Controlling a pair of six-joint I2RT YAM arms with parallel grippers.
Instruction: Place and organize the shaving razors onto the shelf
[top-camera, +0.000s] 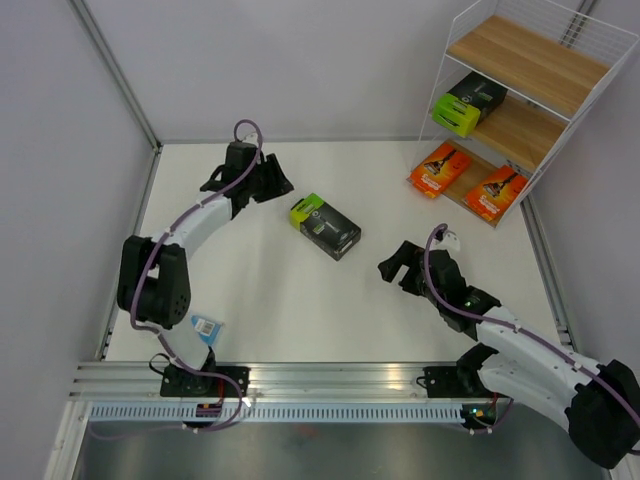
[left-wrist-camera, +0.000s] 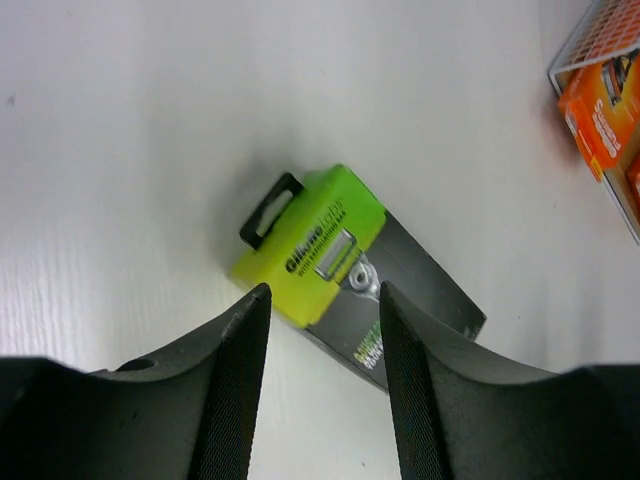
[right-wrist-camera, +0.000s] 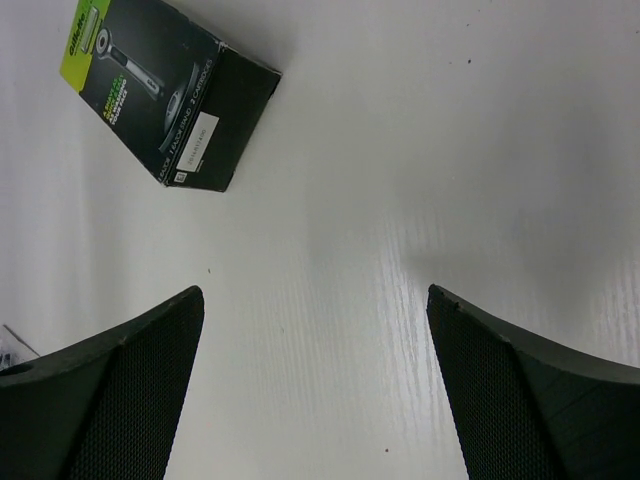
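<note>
A black box with a lime-green end (top-camera: 324, 226) lies flat on the white table, mid-centre. It also shows in the left wrist view (left-wrist-camera: 350, 270) and the right wrist view (right-wrist-camera: 165, 95). My left gripper (top-camera: 270, 180) (left-wrist-camera: 323, 295) is open and empty, just left of and behind the box. My right gripper (top-camera: 395, 262) (right-wrist-camera: 315, 295) is open and empty, to the box's right. On the shelf (top-camera: 585, 75), a second black-and-green box (top-camera: 466, 103) sits on the middle board, and two orange cards (top-camera: 441, 168) (top-camera: 497, 190) lie on the lowest board. A clear blister with blue card (top-camera: 205, 326) lies by the left arm's base.
Grey partition walls close the table on the left, back and right. An aluminium rail (top-camera: 330, 380) runs along the near edge with both arm bases. The shelf's white wire frame (left-wrist-camera: 585, 45) and an orange card (left-wrist-camera: 600, 110) show at the top right of the left wrist view.
</note>
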